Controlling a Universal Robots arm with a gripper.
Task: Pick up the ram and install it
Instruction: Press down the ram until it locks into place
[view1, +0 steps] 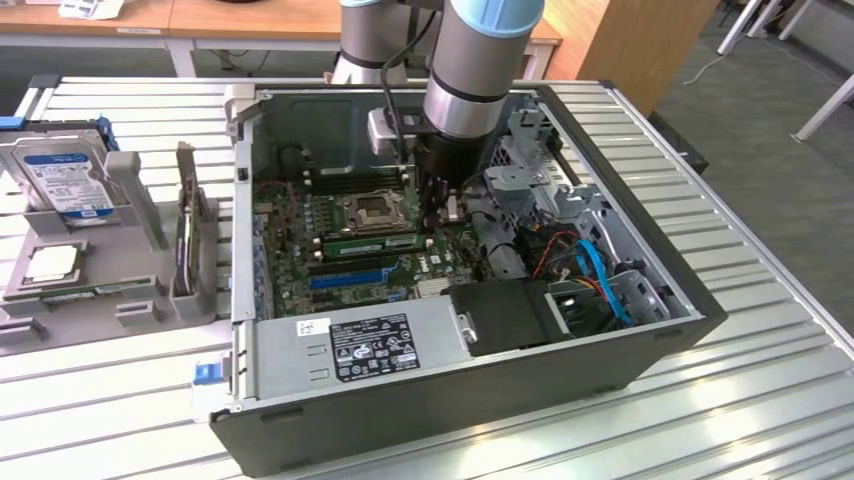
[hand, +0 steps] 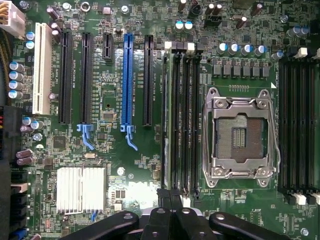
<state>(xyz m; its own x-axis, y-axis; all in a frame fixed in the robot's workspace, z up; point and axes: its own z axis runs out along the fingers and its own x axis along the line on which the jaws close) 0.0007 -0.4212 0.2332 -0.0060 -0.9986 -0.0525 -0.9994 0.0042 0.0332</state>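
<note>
Lab room, wooden benches at the back; open PC tower case (view1: 641, 330) lies on its side on a slatted metal desk (view1: 747, 420). A parts rack with a hard drive (view1: 60, 180) and a loose CPU (view1: 51, 262) sits on the desk well apart from the claw, toward the exterior view's left.

Claw (hand: 172, 200): clenched, fingertips pressed together, nothing visibly gripped between them. It hangs just above the motherboard (hand: 110, 160), at the end of the memory slots (hand: 187, 120) beside the empty CPU socket (hand: 240, 135).

Ram (hand: 168, 120): a thin green stick standing in the slot of that bank nearest the blue expansion slot (hand: 127, 85), directly ahead of the clenched tips. In the exterior view a green stick (view1: 371, 243) lies across the board just beside the claw. Whether it is fully latched I cannot tell.

Arm pose: wrist vertical, forearm (view1: 474, 60) dropping straight down into the case, camera looking squarely at the board.

Risks, judged:
- Stick seated at one end only: pressing on a tilted stick could stress slot or board.
- Closed tips off-centre could slip off the narrow edge onto neighbouring slots or capacitors.
- Drive cage (view1: 534, 190) stands close beside the wrist; sideways travel could strike it.
</note>
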